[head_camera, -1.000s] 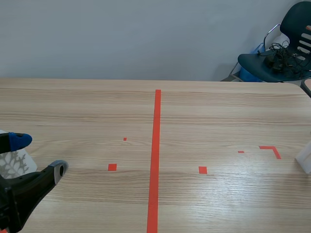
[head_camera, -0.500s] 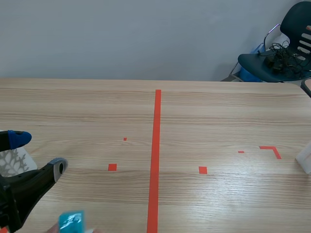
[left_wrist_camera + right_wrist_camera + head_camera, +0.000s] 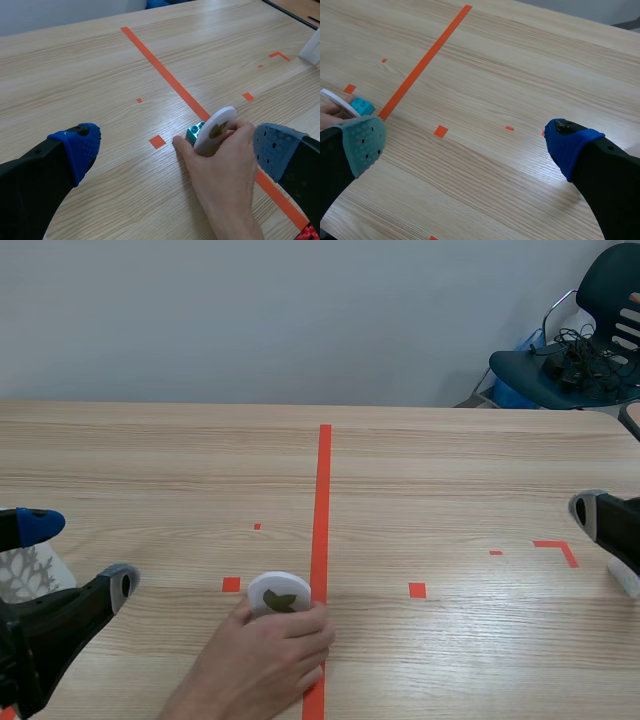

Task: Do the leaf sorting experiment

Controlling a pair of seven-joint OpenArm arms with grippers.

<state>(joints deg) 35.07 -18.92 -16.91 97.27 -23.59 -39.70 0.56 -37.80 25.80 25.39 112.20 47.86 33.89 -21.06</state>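
Note:
A person's hand [image 3: 262, 658] reaches in from the near edge and holds a white disc [image 3: 279, 594] with a dark leaf on it, just left of the red centre line. In the left wrist view the disc [image 3: 215, 129] stands tilted in front of a small teal block [image 3: 194, 133], with the hand [image 3: 220, 172] around it. My left gripper [image 3: 175, 150] is open, and the hand and disc lie between and just ahead of its fingers. My right gripper [image 3: 465, 142] is open over bare table; the disc [image 3: 332, 99] and teal block [image 3: 363, 106] show beside its left pad.
A white object with a leaf-like pattern [image 3: 26, 576] sits behind the left gripper at the table's left edge. Another white object [image 3: 625, 575] lies at the right edge. A dark chair [image 3: 575, 355] with cables stands beyond the far right corner.
A hand came in from the near edge, first with a teal piece, and now holds the leaf disc by the centre line. The right gripper has entered at the scene's right edge.

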